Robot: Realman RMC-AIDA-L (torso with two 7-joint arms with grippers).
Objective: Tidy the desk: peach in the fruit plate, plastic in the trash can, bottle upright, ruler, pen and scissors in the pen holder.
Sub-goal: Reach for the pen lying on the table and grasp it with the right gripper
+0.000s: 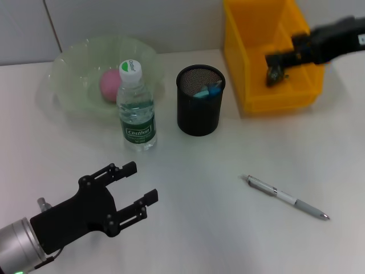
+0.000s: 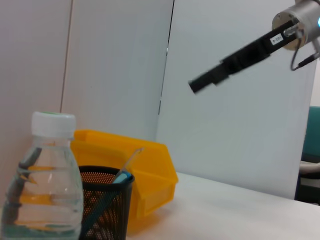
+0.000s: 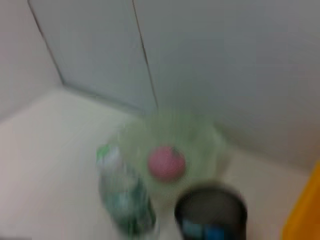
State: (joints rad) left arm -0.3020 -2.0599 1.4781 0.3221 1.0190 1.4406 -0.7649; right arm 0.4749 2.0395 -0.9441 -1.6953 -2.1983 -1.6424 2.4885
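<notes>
A pink peach (image 1: 108, 84) lies in the pale green fruit plate (image 1: 68, 85); it also shows in the right wrist view (image 3: 166, 163). A clear water bottle (image 1: 136, 108) with a white cap stands upright in front of the plate. The black mesh pen holder (image 1: 200, 108) holds blue and teal items (image 1: 206, 90). A silver pen (image 1: 287, 197) lies flat on the table at the front right. My right gripper (image 1: 278, 65) hovers over the yellow bin (image 1: 254, 85). My left gripper (image 1: 140, 184) is open and empty, low at the front left. Some plastic shows.
The white table has a wall behind it. In the left wrist view the bottle (image 2: 42, 185), the pen holder (image 2: 107, 200) and the yellow bin (image 2: 145, 170) stand in a row, with my right arm (image 2: 235, 57) above them.
</notes>
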